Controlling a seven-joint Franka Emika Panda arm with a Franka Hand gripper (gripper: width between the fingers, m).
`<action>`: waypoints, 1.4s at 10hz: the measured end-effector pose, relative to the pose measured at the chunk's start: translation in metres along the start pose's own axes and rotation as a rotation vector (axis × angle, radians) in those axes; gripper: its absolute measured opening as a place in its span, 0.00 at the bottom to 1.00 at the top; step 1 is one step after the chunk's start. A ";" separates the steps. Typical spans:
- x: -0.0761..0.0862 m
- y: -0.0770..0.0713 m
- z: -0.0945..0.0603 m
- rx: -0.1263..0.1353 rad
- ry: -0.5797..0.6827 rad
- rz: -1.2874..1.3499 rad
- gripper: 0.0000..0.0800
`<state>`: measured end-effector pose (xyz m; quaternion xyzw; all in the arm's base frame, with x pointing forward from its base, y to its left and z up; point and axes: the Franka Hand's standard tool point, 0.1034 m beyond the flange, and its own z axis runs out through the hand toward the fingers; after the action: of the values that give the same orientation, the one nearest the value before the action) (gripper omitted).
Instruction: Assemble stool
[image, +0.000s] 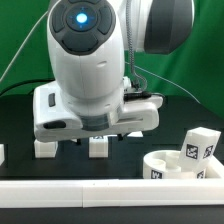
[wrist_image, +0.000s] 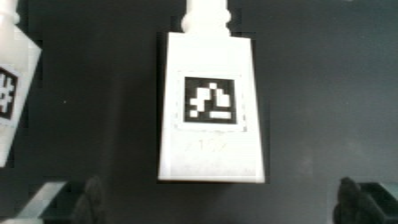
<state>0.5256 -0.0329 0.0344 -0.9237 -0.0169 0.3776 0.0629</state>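
The leg, a white blocky piece with a black-and-white tag on its upper face and a narrower peg at one end, lies flat on the dark surface, right under the wrist camera. Its long axis runs crosswise to the line joining the two fingers. They stand wide apart, one off each long side, holding nothing, and the end of the leg away from the peg is the end nearest them. Judging from this, a straight descent with a short shift along the leg would put its narrow width between them, with little turning of the wrist needed. A second tagged white part lies just beside the leg but apart from it, near enough that a finger could nudge it on the way down. In the exterior view, the round seat sits well off toward that view's right, with another tagged block by it, and a long white bar borders the front.
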 end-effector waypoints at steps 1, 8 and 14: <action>0.000 0.000 0.001 0.000 -0.001 -0.001 0.81; -0.004 -0.008 0.028 -0.007 -0.057 0.035 0.66; -0.005 -0.008 0.028 -0.007 -0.057 0.035 0.42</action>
<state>0.5032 -0.0229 0.0190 -0.9129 -0.0037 0.4049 0.0524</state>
